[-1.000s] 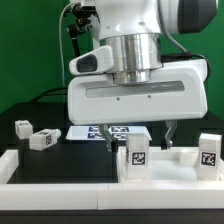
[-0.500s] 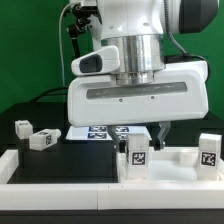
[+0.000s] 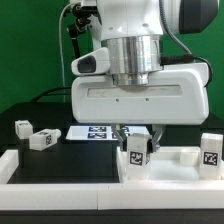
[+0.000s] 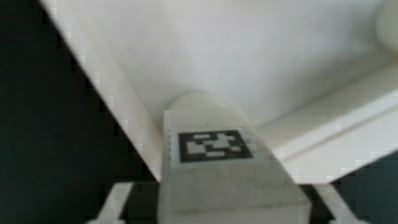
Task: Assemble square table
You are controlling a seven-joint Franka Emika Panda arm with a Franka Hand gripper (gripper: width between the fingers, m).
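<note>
The gripper (image 3: 137,141), wide open a second ago, now pinches the tagged leg (image 3: 137,152) standing on the square table top (image 3: 182,160) near its end on the exterior view's left, and the leg is being screwed in.

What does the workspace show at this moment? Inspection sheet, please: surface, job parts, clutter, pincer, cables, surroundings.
Surface: black table; the marker board lies flat at the back.
Job's things: gripped leg upright over the white table top; right leg upright; near lying leg and far lying leg at the exterior view's left.
Clutter: nothing seen; a white rail runs along the front.
Pincer: pincer closed on the gripped leg, one finger on each side.
Cables: black cables behind the arm, off the table.
Surroundings: green backdrop.
</note>
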